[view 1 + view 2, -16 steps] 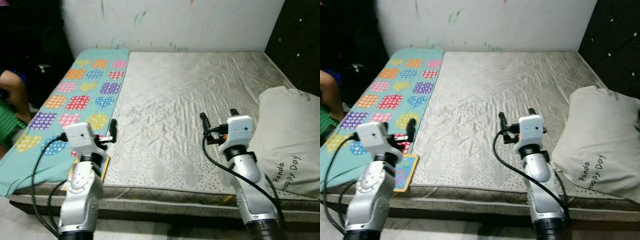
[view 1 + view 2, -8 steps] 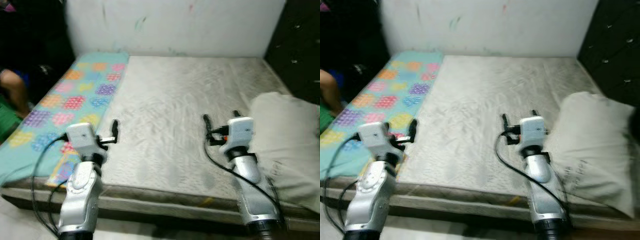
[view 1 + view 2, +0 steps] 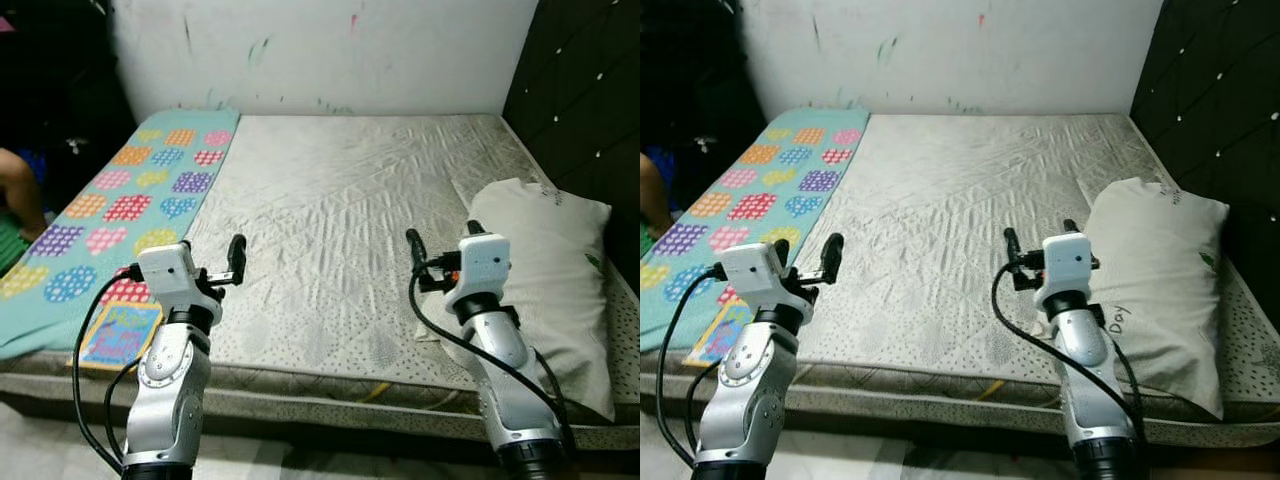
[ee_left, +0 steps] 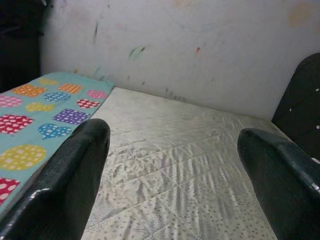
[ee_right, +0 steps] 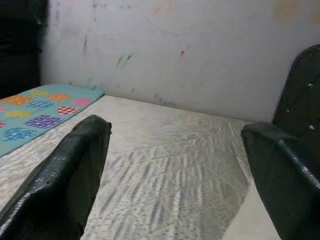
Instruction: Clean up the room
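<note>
Standing back from the mattress (image 3: 340,220) more than a second ago: the view has pulled away and swung right, so the whole pillow (image 3: 545,290) now shows, and the book (image 3: 118,335) is clear of the left arm. That is camera shift; nothing on the bed has moved.

Nearest, both arms reach over the front edge. Left gripper (image 4: 175,165) hovers above the mattress with fingers (image 4: 65,185) spread wide, holding nothing. Right gripper (image 5: 175,165) likewise hovers with fingers (image 5: 60,175) spread, just beside the pillow's near corner.

Book lies flat at the front left corner, on the teal heart-print cloth (image 3: 110,200), which runs along the left edge to the wall (image 3: 320,50). Pillow lies along the right edge, against the dark headboard (image 3: 590,120). Between cloth and pillow the mattress is bare back to the wall. A person's knee (image 3: 20,190) shows at far left.
</note>
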Motion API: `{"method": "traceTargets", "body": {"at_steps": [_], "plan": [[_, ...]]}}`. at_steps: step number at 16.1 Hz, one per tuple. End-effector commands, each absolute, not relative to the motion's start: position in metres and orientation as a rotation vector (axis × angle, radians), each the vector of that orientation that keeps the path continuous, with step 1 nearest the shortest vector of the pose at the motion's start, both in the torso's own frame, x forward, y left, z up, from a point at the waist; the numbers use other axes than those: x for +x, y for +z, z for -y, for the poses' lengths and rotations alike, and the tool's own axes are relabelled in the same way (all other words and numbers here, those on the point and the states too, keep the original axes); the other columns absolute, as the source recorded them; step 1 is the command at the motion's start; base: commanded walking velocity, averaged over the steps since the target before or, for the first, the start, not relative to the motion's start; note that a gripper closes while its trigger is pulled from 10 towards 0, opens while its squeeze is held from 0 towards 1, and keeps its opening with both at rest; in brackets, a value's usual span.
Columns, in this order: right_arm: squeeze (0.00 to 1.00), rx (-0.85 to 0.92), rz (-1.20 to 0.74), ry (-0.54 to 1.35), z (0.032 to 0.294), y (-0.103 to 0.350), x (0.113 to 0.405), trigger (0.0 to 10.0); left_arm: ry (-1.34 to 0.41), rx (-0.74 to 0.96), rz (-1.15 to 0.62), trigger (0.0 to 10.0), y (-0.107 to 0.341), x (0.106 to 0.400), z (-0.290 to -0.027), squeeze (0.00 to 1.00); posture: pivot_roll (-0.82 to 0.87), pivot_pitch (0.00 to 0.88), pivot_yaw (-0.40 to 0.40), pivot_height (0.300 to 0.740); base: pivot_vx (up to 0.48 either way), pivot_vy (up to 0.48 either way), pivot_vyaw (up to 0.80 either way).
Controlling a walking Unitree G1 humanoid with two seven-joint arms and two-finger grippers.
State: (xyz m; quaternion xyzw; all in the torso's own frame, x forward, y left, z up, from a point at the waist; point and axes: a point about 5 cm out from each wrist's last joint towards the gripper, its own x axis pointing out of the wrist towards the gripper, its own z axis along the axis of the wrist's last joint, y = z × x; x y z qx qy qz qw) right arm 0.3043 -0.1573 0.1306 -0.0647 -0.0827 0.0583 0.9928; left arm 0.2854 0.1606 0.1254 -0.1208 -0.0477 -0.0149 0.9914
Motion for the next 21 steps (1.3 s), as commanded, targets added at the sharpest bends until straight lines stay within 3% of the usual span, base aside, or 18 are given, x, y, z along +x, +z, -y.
{"method": "traceTargets", "body": {"at_steps": [1, 10, 17, 21], "plan": [[0.0, -0.132, 0.187, 0.124, 0.154, 0.136, 0.306, 10.0, -0.028, -0.237, 0.114, 10.0, 0.129, 0.284, -0.164, 0.0, -0.09, 0.0, 0.047, 0.74, 0.296, 0.0, 0.0], [0.0, -0.136, 0.193, 0.123, 0.155, 0.136, 0.306, 10.0, -0.046, -0.235, 0.115, 10.0, 0.129, 0.284, -0.163, 0.0, -0.09, 0.0, 0.051, 0.74, 0.301, 0.0, 0.0], [0.0, -0.114, 0.177, 0.11, 0.161, 0.135, 0.306, 10.0, -0.037, -0.234, 0.1, 10.0, 0.127, 0.286, -0.164, 0.0, -0.09, 0.0, 0.051, 0.74, 0.0, 0.0, 0.0], [0.0, -0.128, 0.167, 0.105, 0.164, 0.133, 0.305, 10.0, -0.029, -0.238, 0.093, 10.0, 0.126, 0.286, -0.164, 0.0, -0.09, 0.0, 0.049, 0.74, 0.0, 0.0, -0.72]]}}
